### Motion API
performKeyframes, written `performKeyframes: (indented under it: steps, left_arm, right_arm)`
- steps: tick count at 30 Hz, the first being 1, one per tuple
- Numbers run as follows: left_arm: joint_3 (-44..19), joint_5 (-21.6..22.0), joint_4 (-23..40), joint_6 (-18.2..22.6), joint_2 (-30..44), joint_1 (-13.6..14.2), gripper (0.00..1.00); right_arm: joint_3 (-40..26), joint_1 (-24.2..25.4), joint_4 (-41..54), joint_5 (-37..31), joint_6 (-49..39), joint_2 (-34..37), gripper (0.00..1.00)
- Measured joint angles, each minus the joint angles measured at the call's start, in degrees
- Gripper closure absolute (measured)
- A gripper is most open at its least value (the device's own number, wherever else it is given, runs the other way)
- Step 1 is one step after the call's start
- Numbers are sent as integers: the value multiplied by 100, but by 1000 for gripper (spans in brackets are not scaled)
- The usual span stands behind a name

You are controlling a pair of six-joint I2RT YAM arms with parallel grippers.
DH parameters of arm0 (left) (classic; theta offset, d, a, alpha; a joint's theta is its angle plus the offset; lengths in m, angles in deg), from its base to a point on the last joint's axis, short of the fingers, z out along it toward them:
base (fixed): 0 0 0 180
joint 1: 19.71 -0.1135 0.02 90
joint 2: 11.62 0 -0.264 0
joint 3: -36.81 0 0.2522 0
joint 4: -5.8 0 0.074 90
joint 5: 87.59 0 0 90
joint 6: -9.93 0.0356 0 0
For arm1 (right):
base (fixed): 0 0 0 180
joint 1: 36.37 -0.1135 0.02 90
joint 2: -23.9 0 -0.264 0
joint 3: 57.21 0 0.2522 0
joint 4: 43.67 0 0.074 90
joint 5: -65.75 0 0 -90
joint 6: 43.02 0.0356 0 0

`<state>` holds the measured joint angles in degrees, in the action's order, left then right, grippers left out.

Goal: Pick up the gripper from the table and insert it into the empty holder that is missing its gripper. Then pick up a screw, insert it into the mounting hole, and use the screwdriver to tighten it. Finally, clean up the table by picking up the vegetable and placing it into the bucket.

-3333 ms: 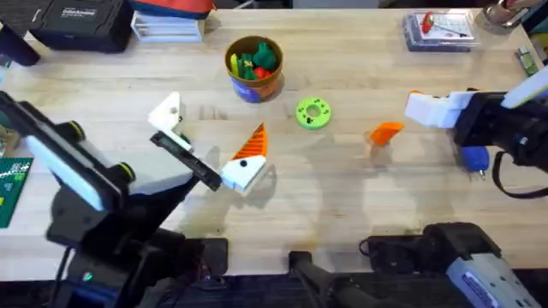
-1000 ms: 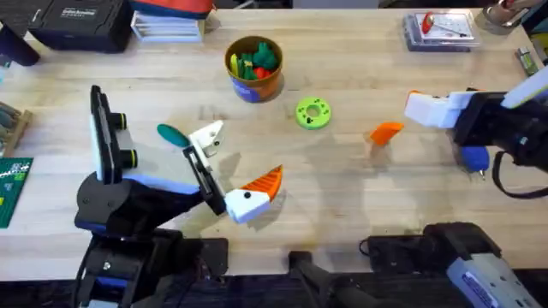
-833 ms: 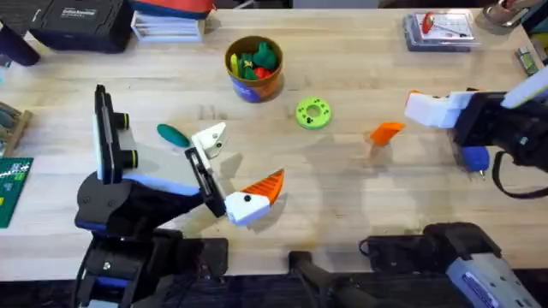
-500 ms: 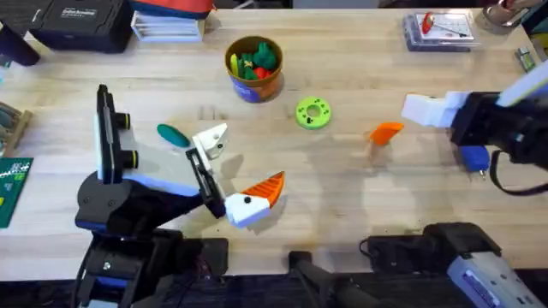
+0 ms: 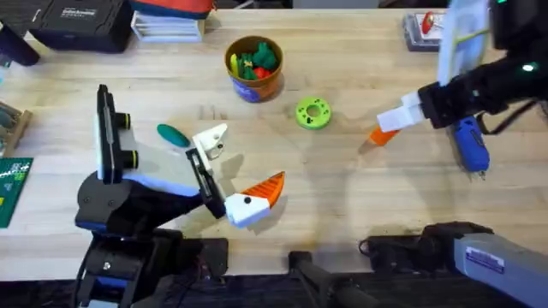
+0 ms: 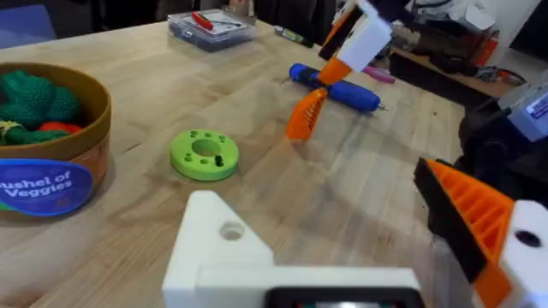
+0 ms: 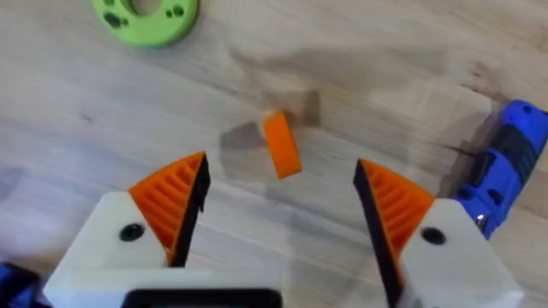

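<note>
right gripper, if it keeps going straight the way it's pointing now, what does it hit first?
Most likely the loose orange wedge. The right gripper is open, and in the right wrist view the wedge lies on the table just ahead, centred between the fingers. The remaining gap is hard to judge.

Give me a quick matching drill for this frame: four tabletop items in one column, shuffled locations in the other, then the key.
Items
1. vegetable
2. screwdriver
3. orange wedge
4. bucket

Locations
A. lying on the table under the raised right arm
B. far side of the table, toy veggies inside
C. on the table ahead of the right gripper's open fingers
D. on the table beside the left gripper's bare white finger

Pairs: 1-D, 2-A, 3-C, 4-B
</note>
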<state>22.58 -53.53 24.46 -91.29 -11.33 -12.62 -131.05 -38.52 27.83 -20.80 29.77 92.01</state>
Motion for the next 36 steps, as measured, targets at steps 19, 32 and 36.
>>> performKeyframes:
  steps: [19,32,36]
  left_arm:
    - [0,0,-2,0,1,0,15]
    - [0,0,-2,0,0,0,15]
    - [0,0,0,0,0,0,14]
  right_arm:
    - [0,-138,4,-466,-1585,1620,278]
    - [-11,-138,-94,-248,-1603,1633,992]
    - [-98,-138,107,-211,-1454,1399,993]
